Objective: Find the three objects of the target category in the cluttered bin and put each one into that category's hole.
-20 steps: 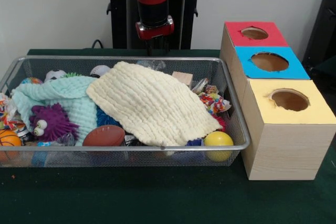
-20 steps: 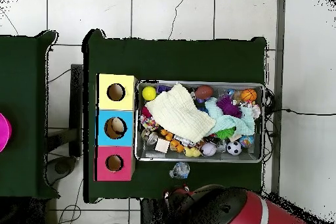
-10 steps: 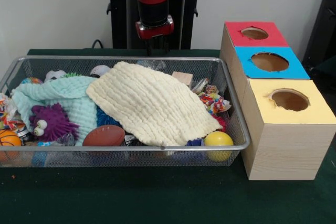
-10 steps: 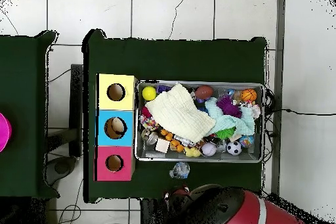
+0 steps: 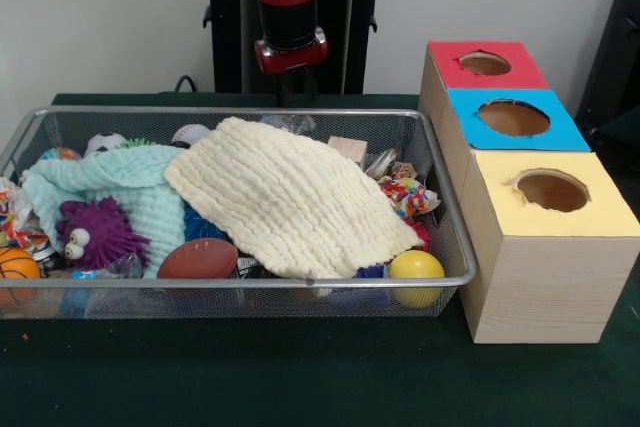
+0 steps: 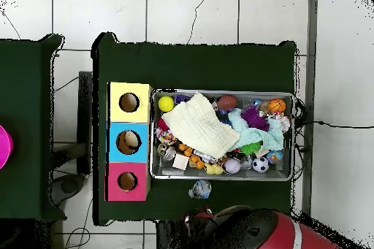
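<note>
The wire mesh bin (image 5: pixel 240 281) (image 6: pixel 223 177) is full of toys, with a cream cloth (image 5: pixel 290 197) (image 6: pixel 199 125) and a mint cloth (image 5: pixel 130 187) on top. One see-through wrinkly plastic lump (image 6: pixel 200 188) lies just outside the bin's rim on the robot's side; in the front view it (image 5: pixel 290 123) shows at the bin's far wall. Another clear wrinkly piece (image 5: pixel 381 161) pokes out right of the cream cloth, and one (image 5: pixel 122 266) lies by the purple spiky toy (image 5: pixel 95 232). My gripper (image 5: pixel 288 87) hangs low on the robot's side of the far lump, dark against the pedestal.
Three wooden boxes with holes stand right of the bin: red top (image 5: pixel 485 64), blue top (image 5: pixel 513 118), yellow top (image 5: pixel 551 190). A yellow ball (image 5: pixel 415 269), a brown football (image 5: pixel 197 258) and a small basketball (image 5: pixel 15 267) lie along the bin's near wall.
The arm's wrist has shifted a little left in the front view. The plastic lump in front of it and the bin's contents have not moved.
</note>
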Controlling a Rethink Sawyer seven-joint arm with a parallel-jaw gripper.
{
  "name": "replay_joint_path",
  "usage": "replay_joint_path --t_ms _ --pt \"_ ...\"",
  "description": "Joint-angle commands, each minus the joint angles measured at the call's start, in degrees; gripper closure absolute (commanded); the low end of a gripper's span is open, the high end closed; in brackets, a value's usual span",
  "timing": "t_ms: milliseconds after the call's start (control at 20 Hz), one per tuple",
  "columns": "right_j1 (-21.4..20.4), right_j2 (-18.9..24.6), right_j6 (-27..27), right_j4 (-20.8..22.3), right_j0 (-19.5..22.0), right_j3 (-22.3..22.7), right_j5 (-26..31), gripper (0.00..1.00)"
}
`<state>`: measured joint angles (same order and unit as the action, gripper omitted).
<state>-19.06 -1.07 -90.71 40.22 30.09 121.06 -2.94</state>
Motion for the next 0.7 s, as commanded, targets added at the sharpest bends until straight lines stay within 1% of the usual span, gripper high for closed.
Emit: replay_joint_path --t_ms 50,250,700 --pt "0.96 0.52 -4.45 2.23 -1.18 -10.56 -2.42 0.00" --pt "0.95 -0.78 -5.07 2.12 -2.73 -10.74 -3.28 0.00" --pt "1.11 -2.45 -5.99 1.66 -4.28 -10.55 -4.36 0.00"
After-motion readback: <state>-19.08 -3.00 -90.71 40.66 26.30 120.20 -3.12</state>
